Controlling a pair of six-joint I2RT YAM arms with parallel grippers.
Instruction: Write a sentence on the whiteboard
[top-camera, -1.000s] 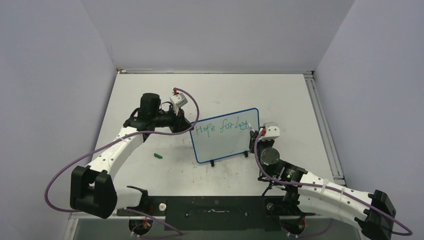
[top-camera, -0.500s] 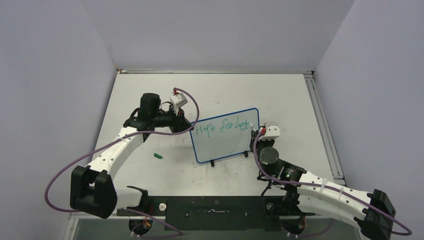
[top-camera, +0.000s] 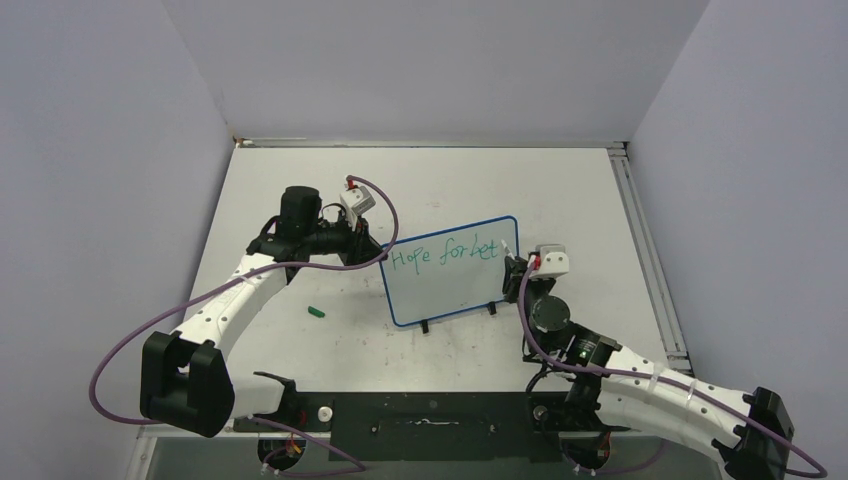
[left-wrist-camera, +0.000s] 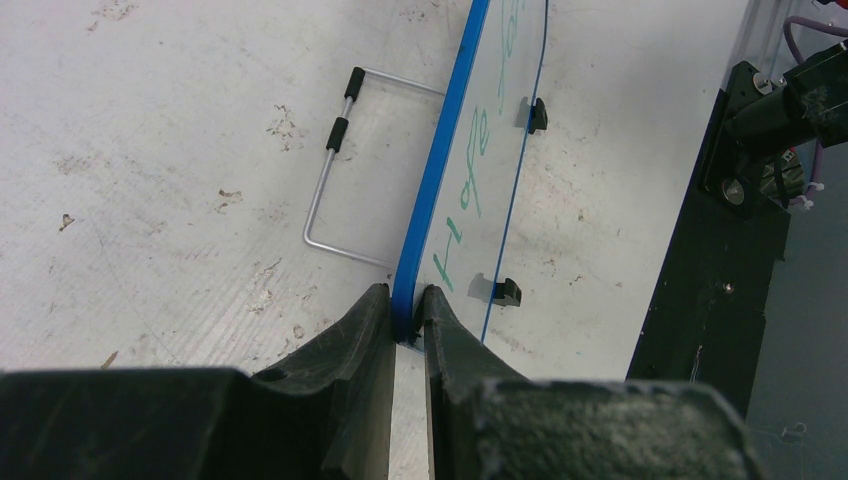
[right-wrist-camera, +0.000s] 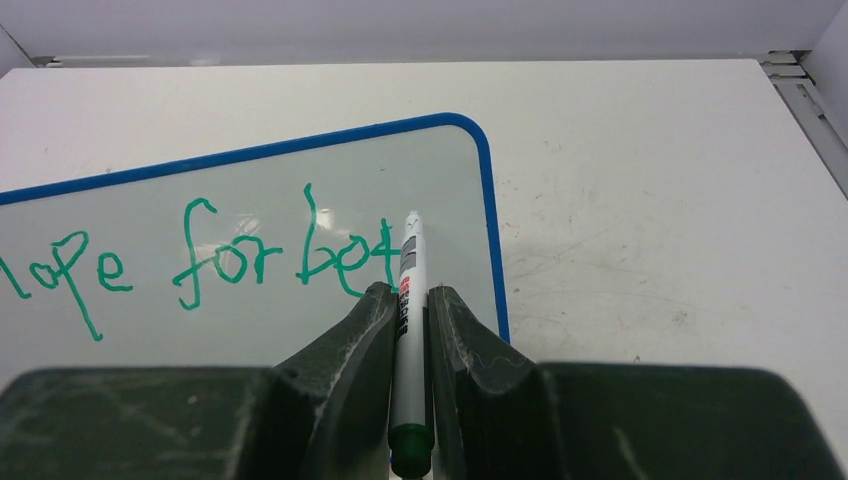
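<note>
The whiteboard (top-camera: 452, 285) stands upright on two black feet at the table's middle, blue-framed. The sentence (top-camera: 444, 256) reads "Hope for bet" in green along its top; it also shows in the right wrist view (right-wrist-camera: 215, 262). My left gripper (left-wrist-camera: 407, 300) is shut on the whiteboard's blue left edge (left-wrist-camera: 437, 180). My right gripper (right-wrist-camera: 408, 295) is shut on a white marker (right-wrist-camera: 410, 330) with a green end. The marker tip (right-wrist-camera: 412, 216) sits at the board face just right of the last "t", near the right frame.
A small green marker cap (top-camera: 317, 312) lies on the table left of the board. A wire stand (left-wrist-camera: 335, 170) lies behind the board. A black base bar (top-camera: 430, 415) runs along the near edge. A rail (top-camera: 640, 250) lines the table's right side.
My right gripper and marker have risen slightly beside the "t". The left gripper and the board have not moved.
</note>
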